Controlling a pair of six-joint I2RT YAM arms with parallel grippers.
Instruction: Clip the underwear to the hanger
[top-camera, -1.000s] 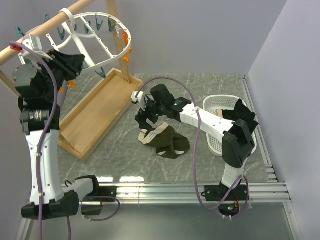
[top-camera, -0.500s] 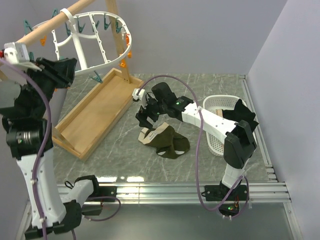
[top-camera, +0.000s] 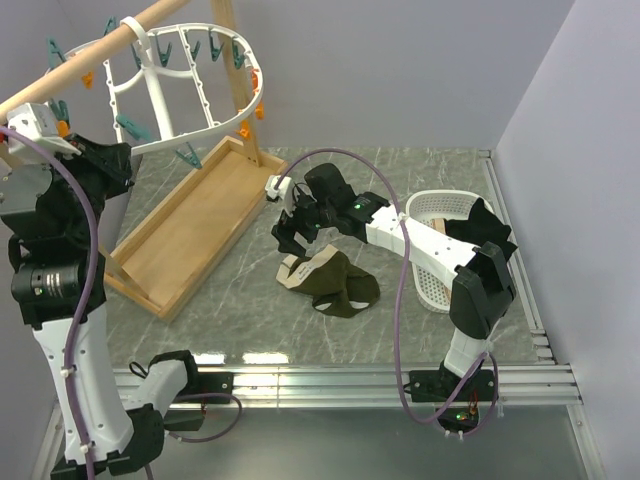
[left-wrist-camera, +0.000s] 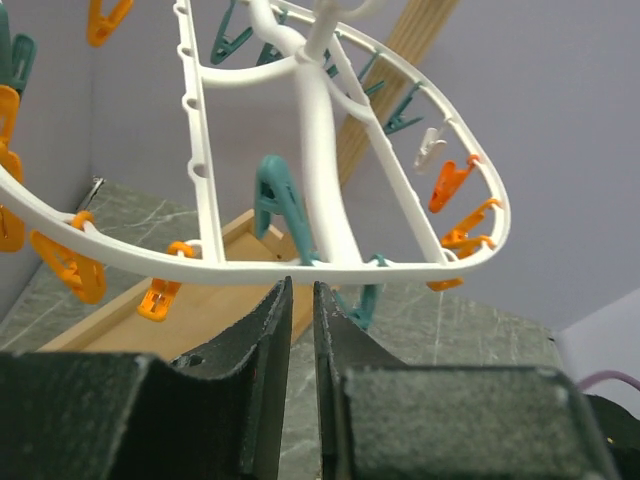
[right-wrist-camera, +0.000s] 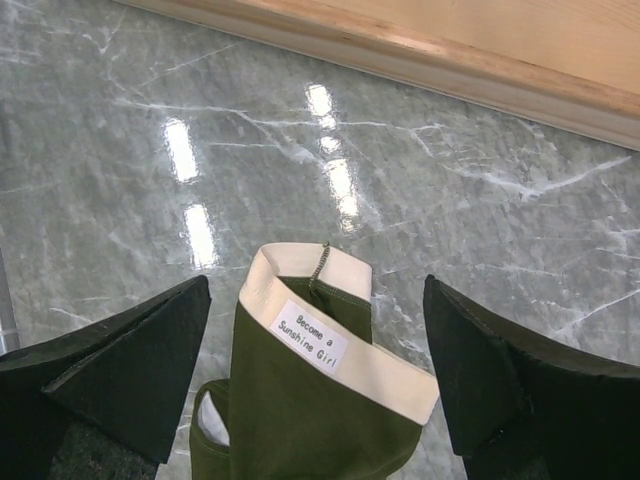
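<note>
The underwear (top-camera: 330, 282) lies crumpled on the marble table, dark olive with a pale beige waistband. My right gripper (top-camera: 291, 229) hovers just above its far left end, open. In the right wrist view the waistband with its white label (right-wrist-camera: 312, 335) sits between the two spread fingers of the gripper (right-wrist-camera: 318, 292), untouched. The hanger (top-camera: 200, 95) hangs from the wooden pole at the top left, with teal and orange clothespins. My left gripper (top-camera: 103, 166) is raised just left of and below the hanger's rim, shut and empty. In the left wrist view the gripper (left-wrist-camera: 302, 292) points at the rim (left-wrist-camera: 330, 262) below a teal clothespin (left-wrist-camera: 280, 205).
The wooden pole-and-tray stand (top-camera: 190, 228) stands at the left, with its pole (top-camera: 95, 50) carrying the hanger. A white basket (top-camera: 438, 215) at the right holds a black garment (top-camera: 488, 232). The right arm's elbow lies over the basket.
My left gripper has drawn back down and left from the hanger's rim, and the hanger has swung back. The right gripper stays open over the underwear.
</note>
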